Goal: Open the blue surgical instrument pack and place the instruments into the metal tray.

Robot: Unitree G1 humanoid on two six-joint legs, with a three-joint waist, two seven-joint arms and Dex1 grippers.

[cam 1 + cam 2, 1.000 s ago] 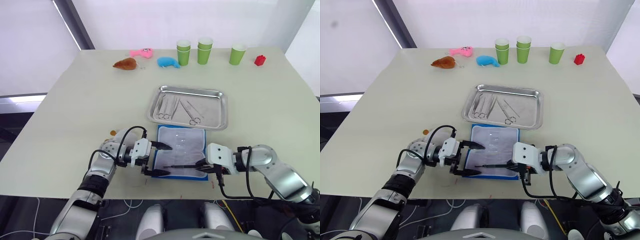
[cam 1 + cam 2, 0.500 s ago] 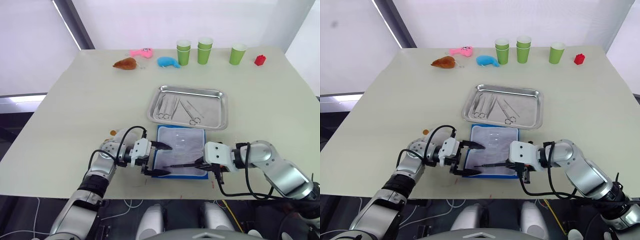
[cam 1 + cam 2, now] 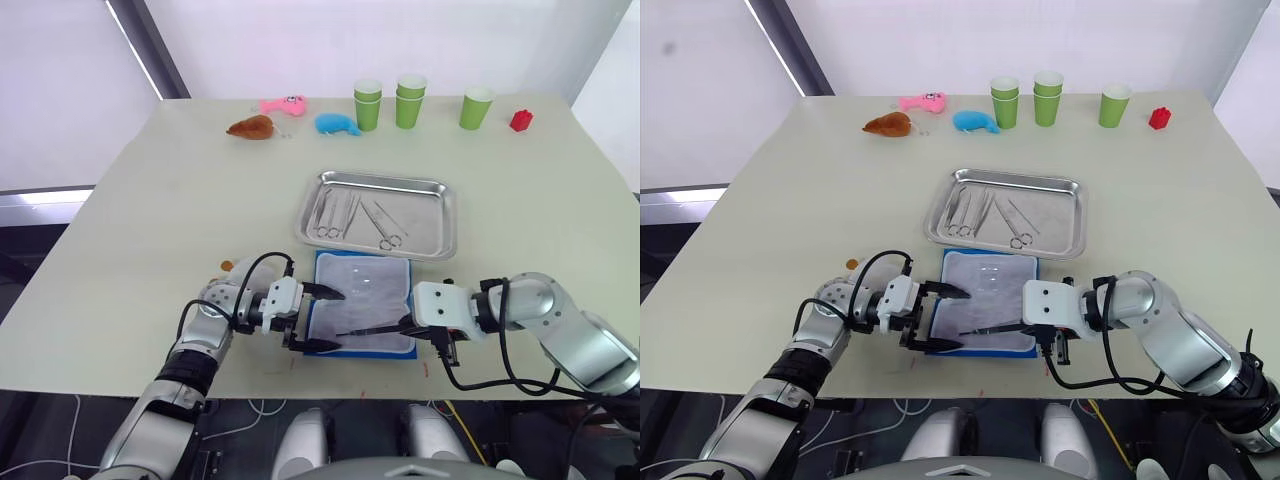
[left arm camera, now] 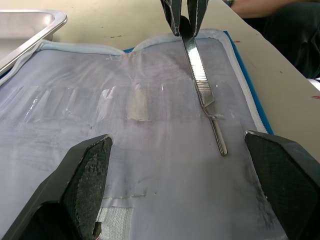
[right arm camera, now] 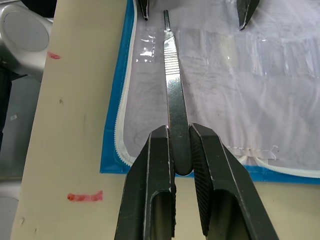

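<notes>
The blue surgical instrument pack [image 3: 405,352] lies open near the table's front edge, its pale lining [image 4: 125,125] facing up. My left gripper [image 3: 324,319] stands open at the pack's left edge, both fingers reaching in over the lining. My right gripper [image 5: 180,145] is shut on a slim metal instrument [image 5: 172,95], which points across the lining toward the left gripper; its far tip sits on or just above the lining. Just behind the pack sits the metal tray [image 3: 437,186], with several instruments [image 3: 334,215] lying in it.
Along the far edge stand green cups [image 3: 406,101], a red block [image 3: 519,121], a blue whale toy [image 3: 336,124], a pink toy [image 3: 282,105] and a brown toy [image 3: 251,128]. A small orange object [image 3: 227,266] lies by my left forearm.
My right gripper has shifted slightly right with the instrument, whose held end has risen. The left gripper has not moved.
</notes>
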